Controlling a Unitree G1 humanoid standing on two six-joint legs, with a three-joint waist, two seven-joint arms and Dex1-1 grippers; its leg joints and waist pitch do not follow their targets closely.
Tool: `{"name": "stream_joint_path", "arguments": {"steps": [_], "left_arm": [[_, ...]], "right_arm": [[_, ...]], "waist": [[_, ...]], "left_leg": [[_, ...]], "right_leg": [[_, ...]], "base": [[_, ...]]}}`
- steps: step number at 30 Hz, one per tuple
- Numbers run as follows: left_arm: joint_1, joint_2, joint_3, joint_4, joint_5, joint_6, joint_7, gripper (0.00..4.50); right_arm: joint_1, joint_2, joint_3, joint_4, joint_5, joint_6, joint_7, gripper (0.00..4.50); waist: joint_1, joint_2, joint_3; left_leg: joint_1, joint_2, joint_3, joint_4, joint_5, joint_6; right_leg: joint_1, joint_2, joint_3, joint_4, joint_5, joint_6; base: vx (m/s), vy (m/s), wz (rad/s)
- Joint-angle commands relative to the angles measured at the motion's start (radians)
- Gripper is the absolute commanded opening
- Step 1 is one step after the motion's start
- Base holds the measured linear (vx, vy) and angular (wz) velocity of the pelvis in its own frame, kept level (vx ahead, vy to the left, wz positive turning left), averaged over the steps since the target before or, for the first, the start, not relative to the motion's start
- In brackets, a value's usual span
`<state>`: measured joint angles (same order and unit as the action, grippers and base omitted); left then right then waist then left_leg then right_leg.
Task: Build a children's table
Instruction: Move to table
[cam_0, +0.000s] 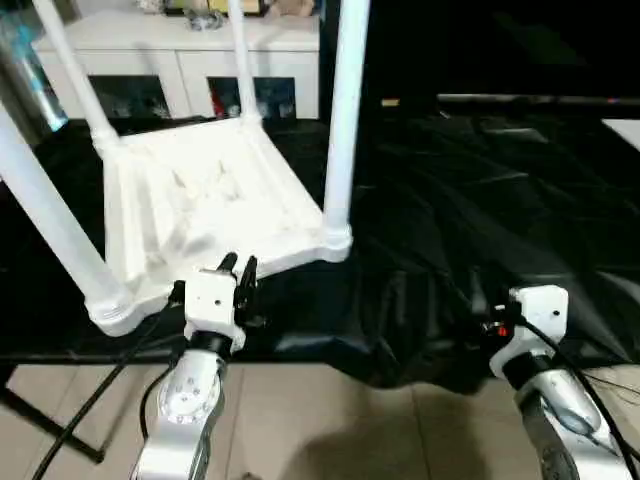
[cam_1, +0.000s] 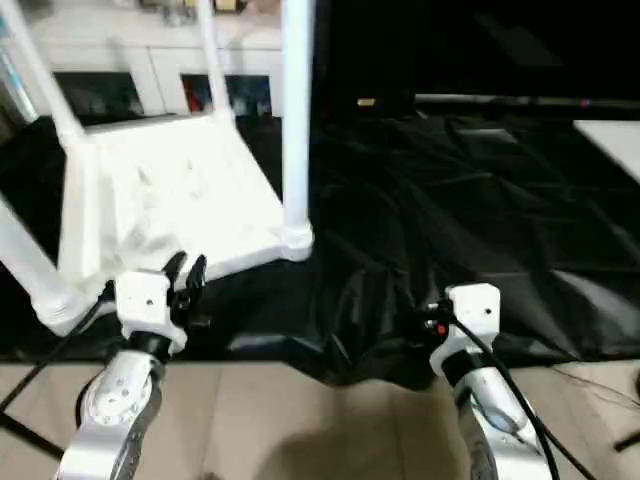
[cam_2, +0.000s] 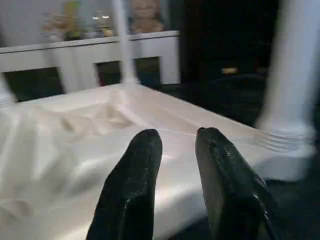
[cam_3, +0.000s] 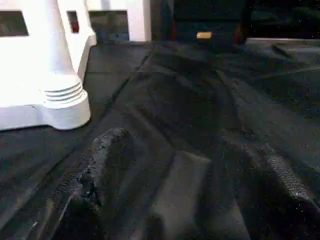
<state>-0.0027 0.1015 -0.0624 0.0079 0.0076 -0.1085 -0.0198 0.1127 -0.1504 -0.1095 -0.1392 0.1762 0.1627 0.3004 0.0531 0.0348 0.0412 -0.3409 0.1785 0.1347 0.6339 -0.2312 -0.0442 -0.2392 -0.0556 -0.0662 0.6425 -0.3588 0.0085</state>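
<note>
Children's table (cam_0: 215, 205): upside down on the left part of the desk, ribbed underside up, four white legs standing up from its corner sockets.
Left claw (cam_0: 238, 268): just in front of the table top's near edge, fingers (cam_2: 132, 180) a little apart with nothing between them, pointing at the white underside without touching it.
Near right leg (cam_0: 343, 120): upright in its socket, between the two claws and nearer the left one.
Black cloth (cam_0: 480, 190): wrinkled, covers the desk.
Right claw (cam_3: 190, 190): over the cloth near the desk's front edge, well apart from the table, fingers wide apart, holding nothing.
</note>
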Motion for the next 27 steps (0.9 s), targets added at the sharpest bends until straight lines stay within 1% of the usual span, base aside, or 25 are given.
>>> {"name": "stream_joint_path", "arguments": {"steps": [1,2,3,4,5,6,7,8,9,10,11,12,13,14,15,16,18,19,20,21,22,23,24,25,27], "left_arm": [[-0.008,0.001,0.012,-0.016,0.01,0.018,0.011,1.41],[-0.011,0.003,0.015,-0.022,0.011,0.026,0.011,1.41],[-0.013,0.004,0.016,-0.024,0.011,0.028,0.011,1.41],[-0.015,0.003,0.018,-0.027,0.012,0.033,0.01,1.41],[-0.017,0.002,0.02,-0.028,0.012,0.035,0.009,1.41],[-0.017,0.001,0.021,-0.029,0.013,0.037,0.008,1.41],[-0.017,0.0,0.026,-0.032,0.013,0.044,0.016,1.41],[-0.017,0.0,0.026,-0.032,0.013,0.044,0.017,1.41],[-0.016,0.0,0.029,-0.033,0.013,0.047,0.019,1.41],[-0.017,0.001,0.031,-0.033,0.011,0.05,0.02,1.41],[-0.017,0.003,0.034,-0.035,0.014,0.054,0.019,1.41],[-0.017,0.002,0.036,-0.036,0.014,0.056,0.019,1.41],[-0.017,0.002,0.037,-0.038,0.014,0.058,0.019,1.41],[-0.017,0.002,0.038,-0.038,0.015,0.059,0.018,1.41],[-0.017,-0.002,0.04,-0.043,0.019,0.063,0.018,1.41],[-0.017,-0.001,0.039,-0.044,0.019,0.065,0.019,1.41],[-0.015,0.0,0.037,-0.05,0.02,0.07,0.02,1.41],[-0.015,0.0,0.037,-0.05,0.02,0.07,0.02,1.41],[-0.013,0.002,0.036,-0.053,0.017,0.079,0.016,1.41],[-0.013,0.003,0.036,-0.054,0.014,0.086,0.012,1.41],[-0.012,0.002,0.037,-0.055,0.009,0.087,0.008,1.41],[-0.01,0.0,0.039,-0.056,-0.005,0.09,-0.001,1.41],[-0.008,0.004,0.034,-0.058,-0.026,0.11,-0.04,1.41],[-0.008,0.012,0.026,-0.056,-0.032,0.111,-0.065,1.41],[-0.006,0.028,0.008,-0.054,-0.057,0.102,-0.13,1.41]], "right_arm": [[-0.022,-0.001,0.004,0.001,-0.004,0.0,-0.002,3.17],[-0.031,-0.003,0.011,0.008,-0.002,-0.003,0.003,3.17],[-0.036,-0.004,0.013,0.01,-0.002,-0.003,0.004,3.17],[-0.041,-0.005,0.016,0.014,-0.002,-0.004,0.006,3.17],[-0.044,-0.007,0.017,0.017,-0.002,-0.005,0.006,3.17],[-0.046,-0.007,0.018,0.018,-0.002,-0.005,0.007,3.17],[-0.051,-0.013,0.026,0.029,-0.007,-0.007,0.017,3.17],[-0.052,-0.014,0.026,0.03,-0.007,-0.007,0.018,3.17],[-0.054,-0.022,0.038,0.038,-0.016,-0.009,0.03,3.17],[-0.057,-0.027,0.047,0.043,-0.022,-0.01,0.038,3.17],[-0.057,-0.038,0.073,0.048,-0.031,-0.013,0.058,3.17],[-0.058,-0.042,0.085,0.05,-0.035,-0.018,0.065,3.17],[-0.058,-0.044,0.093,0.052,-0.039,-0.022,0.068,3.17],[-0.059,-0.045,0.095,0.053,-0.04,-0.023,0.068,3.17],[-0.064,-0.043,0.095,0.058,-0.038,-0.026,0.065,3.17],[-0.067,-0.042,0.094,0.062,-0.036,-0.026,0.065,3.17],[-0.076,-0.043,0.091,0.072,-0.036,-0.029,0.067,3.17],[-0.076,-0.043,0.091,0.072,-0.036,-0.029,0.067,3.17],[-0.085,-0.042,0.086,0.081,-0.032,-0.025,0.07,3.17],[-0.091,-0.042,0.084,0.086,-0.029,-0.023,0.07,3.17],[-0.092,-0.043,0.084,0.087,-0.028,-0.023,0.072,3.17],[-0.095,-0.046,0.085,0.09,-0.025,-0.024,0.078,3.17],[-0.102,-0.059,0.091,0.092,-0.009,-0.028,0.102,3.17],[-0.105,-0.067,0.093,0.091,0.001,-0.027,0.12,3.17],[-0.11,-0.08,0.098,0.089,0.018,-0.02,0.157,3.17]], "waist": [[-0.057,0.017,-0.054],[-0.069,0.018,-0.06],[-0.094,0.001,-0.066],[-0.093,-0.016,-0.056],[-0.089,-0.036,-0.053],[-0.037,-0.093,-0.044],[-0.02,-0.076,-0.04],[-0.019,-0.067,-0.044],[-0.019,-0.059,-0.038],[-0.019,-0.033,-0.043],[-0.028,0.011,-0.039],[-0.045,0.016,-0.024],[-0.076,0.04,-0.039],[-0.101,0.024,-0.066],[-0.106,0.03,-0.078],[-0.105,0.014,-0.073],[-0.103,-0.01,-0.056],[-0.089,-0.049,-0.045],[-0.06,-0.109,-0.03],[-0.044,-0.083,-0.049],[-0.037,-0.092,-0.049],[-0.024,-0.076,-0.036],[-0.025,-0.068,-0.033],[-0.018,-0.047,-0.047],[-0.029,-0.024,-0.057]], "left_leg": [[0.122,0.116,-0.12,-0.132,-0.289,0.223],[0.148,0.13,-0.142,-0.13,-0.269,0.295],[0.153,0.142,-0.172,-0.128,-0.169,0.453],[0.13,0.116,-0.165,-0.119,-0.086,0.525],[0.091,0.08,-0.139,-0.108,-0.079,0.494],[-0.074,-0.085,-0.023,0.034,-0.141,0.346],[-0.115,-0.052,-0.042,0.109,-0.082,0.222],[-0.132,-0.048,-0.049,0.114,-0.03,0.161],[-0.131,-0.044,-0.043,0.064,0.034,0.12],[-0.1,-0.03,-0.034,0.002,0.072,0.136],[-0.045,0.002,-0.035,-0.057,0.067,0.134],[-0.039,0.022,-0.065,-0.093,-0.043,0.144],[0.049,0.076,-0.147,-0.131,-0.302,0.212],[0.109,0.113,-0.188,-0.133,-0.324,0.294],[0.133,0.121,-0.216,-0.11,-0.218,0.439],[0.126,0.121,-0.206,-0.095,-0.043,0.534],[0.066,0.089,-0.159,-0.126,0.012,0.536],[0.03,0.037,-0.094,-0.12,-0.128,0.431],[-0.04,-0.069,-0.022,-0.025,-0.291,0.29],[-0.042,-0.082,-0.027,0.068,-0.216,0.242],[-0.085,-0.062,-0.054,0.113,-0.107,0.147],[-0.094,-0.048,-0.068,0.081,-0.045,0.109],[-0.094,-0.04,-0.07,0.059,-0.007,0.098],[-0.071,-0.026,-0.059,-0.025,0.115,0.096],[-0.051,0.021,-0.067,-0.065,0.237,0.163]], "right_leg": [[-0.074,-0.008,0.0,-0.017,-0.07,-0.149],[-0.101,-0.016,0.003,0.008,-0.034,-0.118],[-0.13,-0.035,0.011,0.048,0.009,-0.032],[-0.141,-0.055,0.033,0.037,0.043,0.011],[-0.112,-0.074,0.057,-0.009,0.09,0.005],[0.038,-0.125,0.156,-0.133,0.035,0.04],[0.068,-0.203,0.193,-0.164,-0.096,-0.023],[0.075,-0.187,0.162,-0.156,-0.11,-0.055],[0.07,-0.128,0.112,-0.152,-0.091,-0.104],[0.059,-0.088,0.069,-0.163,-0.119,-0.14],[0.05,-0.065,0.013,-0.175,-0.179,-0.141],[0.038,-0.022,-0.009,-0.149,-0.189,-0.121],[-0.023,0.021,-0.024,-0.042,-0.167,-0.091],[-0.065,0.009,-0.009,0.008,-0.111,-0.072],[-0.118,-0.002,0.004,0.069,-0.054,-0.002],[-0.161,-0.018,0.018,0.097,-0.007,0.066],[-0.161,-0.026,0.034,0.095,0.081,0.093],[-0.136,-0.05,0.071,-0.012,0.163,0.037],[-0.071,-0.108,0.161,-0.145,-0.18,0.092],[-0.027,-0.183,0.209,-0.163,-0.347,0.052],[0.005,-0.194,0.206,-0.163,-0.508,-0.02],[-0.002,-0.174,0.198,-0.153,-0.4,-0.106],[-0.005,-0.157,0.177,-0.144,-0.305,-0.153],[-0.019,-0.088,0.111,-0.109,-0.064,-0.196],[-0.052,-0.042,0.066,-0.052,0.265,-0.156]], "base": [[0.127,0.006,0.07],[0.127,0.006,0.07],[0.131,-0.021,-0.13],[0.099,-0.07,-0.25],[0.099,-0.07,-0.25],[0.122,-0.058,0.04],[0.134,-0.019,0.04],[0.134,-0.019,0.04],[0.116,-0.011,-0.11],[0.134,0.002,0.05],[0.134,0.002,0.05],[0.18,0.057,-0.02],[0.214,0.06,-0.03],[0.214,0.06,-0.03],[0.193,0.004,0.04],[0.136,-0.005,-0.07],[0.116,-0.013,-0.09],[0.071,-0.088,0.0],[0.071,-0.088,0.0],[0.087,-0.112,0.01],[0.118,-0.073,-0.08],[0.118,-0.073,-0.08],[0.112,-0.032,-0.03],[0.103,0.019,-0.01],[0.103,0.043,-0.01]]}}
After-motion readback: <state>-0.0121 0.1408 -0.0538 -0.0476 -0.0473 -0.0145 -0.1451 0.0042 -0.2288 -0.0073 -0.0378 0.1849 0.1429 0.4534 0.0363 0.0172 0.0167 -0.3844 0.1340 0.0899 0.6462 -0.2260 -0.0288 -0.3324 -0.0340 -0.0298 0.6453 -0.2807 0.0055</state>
